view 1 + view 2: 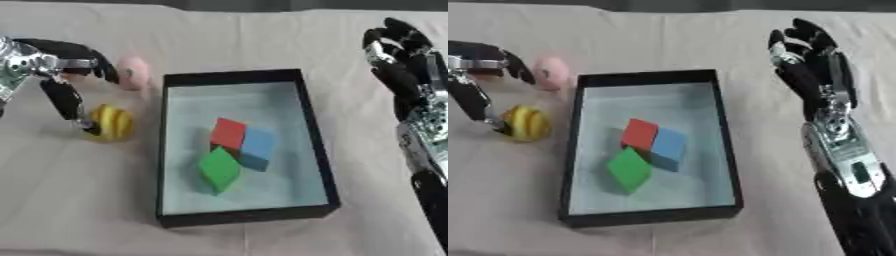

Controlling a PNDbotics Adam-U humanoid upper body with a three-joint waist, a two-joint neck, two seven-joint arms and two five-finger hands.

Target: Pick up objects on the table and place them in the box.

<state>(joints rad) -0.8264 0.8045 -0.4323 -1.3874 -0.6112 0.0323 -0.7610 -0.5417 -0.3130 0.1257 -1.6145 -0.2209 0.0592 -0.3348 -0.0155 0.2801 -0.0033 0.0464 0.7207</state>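
Note:
A black box (317, 150) with a pale floor stands mid-table and holds a red block (229, 133), a blue block (257, 148) and a green block (218, 169), all touching. To its left on the cloth lie a yellow ball with dark stripes (111, 122) and, farther back, a pink round thing (134, 72). My left hand (63, 65) hovers over them, fingers spread; its thumb reaches down to touch the yellow ball's left side, its fingers arch toward the pink thing. My right hand (805, 60) is raised right of the box, fingers half curled, holding nothing.
A cream cloth (87, 200) covers the table, with room in front of and left of the box. A dark strip runs along the far edge.

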